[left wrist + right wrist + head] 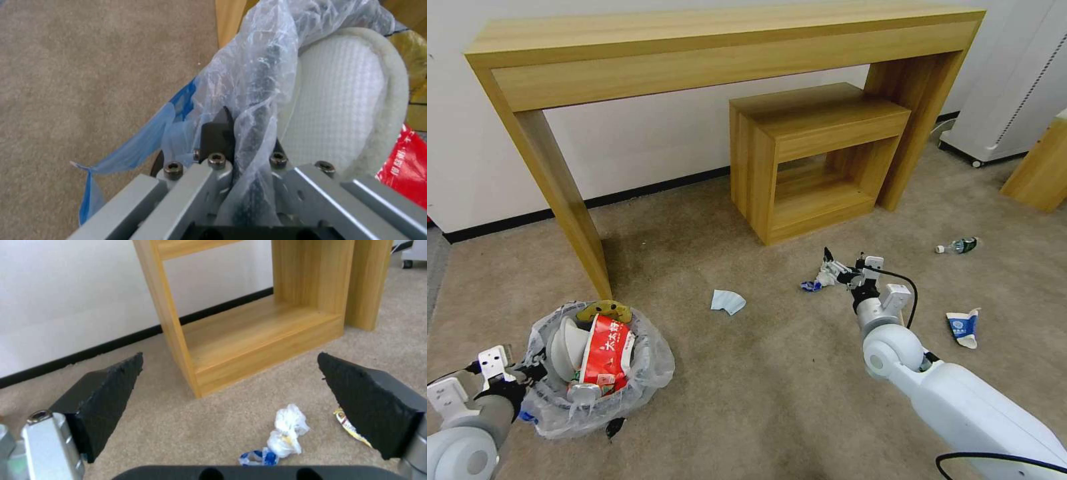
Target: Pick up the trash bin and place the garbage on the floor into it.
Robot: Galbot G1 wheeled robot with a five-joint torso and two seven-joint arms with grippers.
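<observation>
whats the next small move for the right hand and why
Probably lower the right hand forward onto the crumpled wrapper and close. It is open, with the wrapper on the carpet well below and ahead of the fingers, ungrasped. The left hand grips the trash bin by its bagged rim, ready to receive it.

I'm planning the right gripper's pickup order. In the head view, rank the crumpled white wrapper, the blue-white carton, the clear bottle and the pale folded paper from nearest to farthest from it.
From the right gripper:
1. Crumpled white wrapper, on the carpet well below and beyond the fingertips.
2. Pale folded paper, off to its left, toward the trash bin.
3. Blue-white carton and clear bottle, both to its right; too close to call.
</observation>
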